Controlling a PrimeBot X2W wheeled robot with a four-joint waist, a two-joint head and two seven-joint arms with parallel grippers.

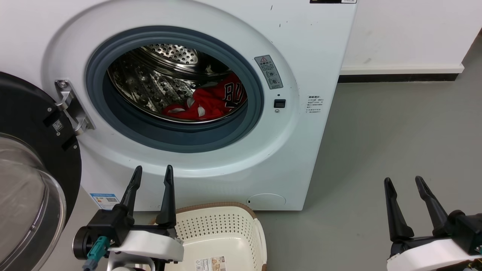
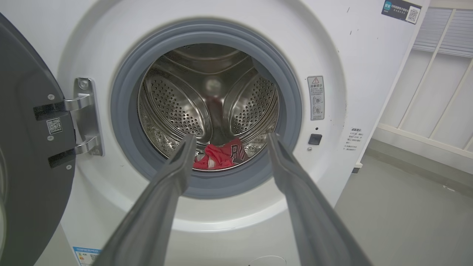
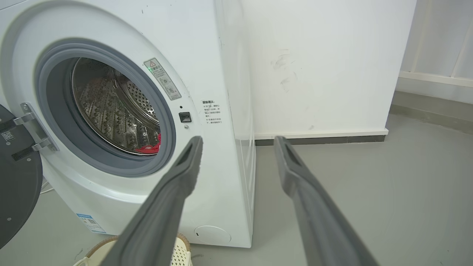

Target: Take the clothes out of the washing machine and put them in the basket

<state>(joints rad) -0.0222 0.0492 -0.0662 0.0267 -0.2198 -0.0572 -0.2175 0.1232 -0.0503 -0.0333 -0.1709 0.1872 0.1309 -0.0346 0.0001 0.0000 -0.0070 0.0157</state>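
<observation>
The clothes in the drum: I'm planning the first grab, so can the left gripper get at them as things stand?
Probably yes. The door is swung aside, nothing blocks the opening, and the left gripper, open, points at the clothes lying low in the drum, beyond the grey ring.

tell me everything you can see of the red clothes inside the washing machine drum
The bright red soft jersey clothes lie in a crumpled heap at the bottom of the perforated steel drum, towards its right side in the head view, behind the grey rubber door ring. Black lettering edged in white shows on an upturned fold, and bits of white trim peek out lower down. The heap rests on the drum wall; nothing else touches it. The number of garments cannot be told.
</observation>
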